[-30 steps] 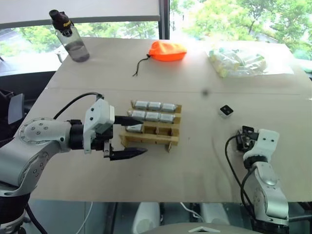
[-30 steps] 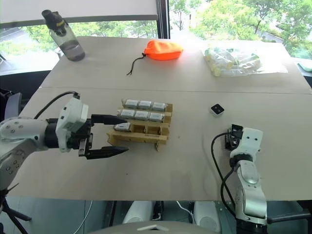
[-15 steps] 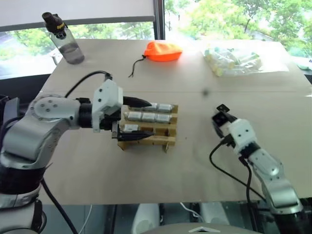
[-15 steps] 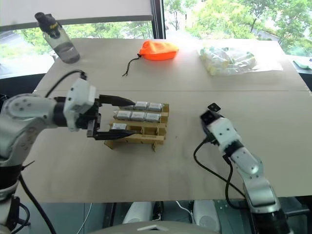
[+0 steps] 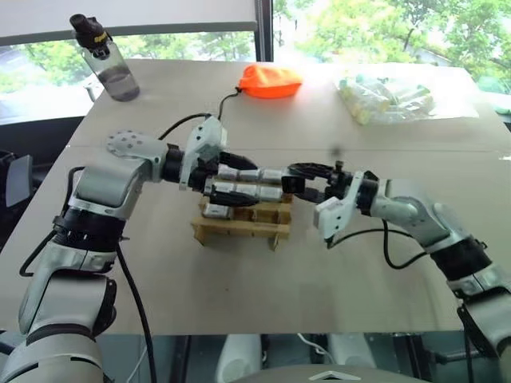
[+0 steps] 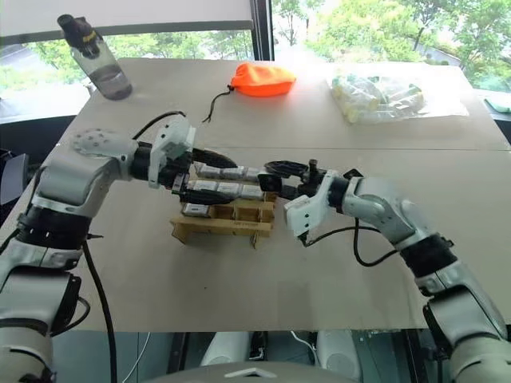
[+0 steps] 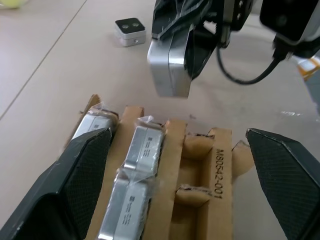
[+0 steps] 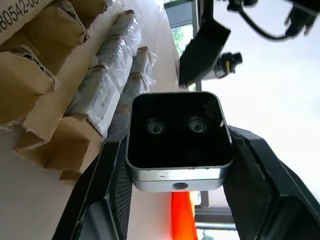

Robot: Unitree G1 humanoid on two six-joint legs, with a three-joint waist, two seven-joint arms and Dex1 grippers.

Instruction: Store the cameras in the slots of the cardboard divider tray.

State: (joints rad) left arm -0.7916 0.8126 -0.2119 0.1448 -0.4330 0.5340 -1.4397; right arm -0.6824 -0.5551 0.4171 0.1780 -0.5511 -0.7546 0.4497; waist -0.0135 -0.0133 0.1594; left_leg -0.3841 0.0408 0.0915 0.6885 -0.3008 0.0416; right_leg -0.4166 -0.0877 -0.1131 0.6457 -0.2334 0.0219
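Cameras fill the far rows of the cardboard divider tray (image 5: 239, 227); another camera (image 8: 176, 137), now carried from table edge to tray, sits clamped in the right gripper (image 5: 307, 179), while the left gripper (image 5: 231, 175), spread wide, has advanced over the tray.

From my station I saw a pale beige table (image 5: 239, 319) made of two tops joined at a seam, set against a wide window (image 5: 383, 32) — green trees stood bright beyond it. A white blind (image 5: 128, 14) was drawn partway down, and daylight glared across the far edge.
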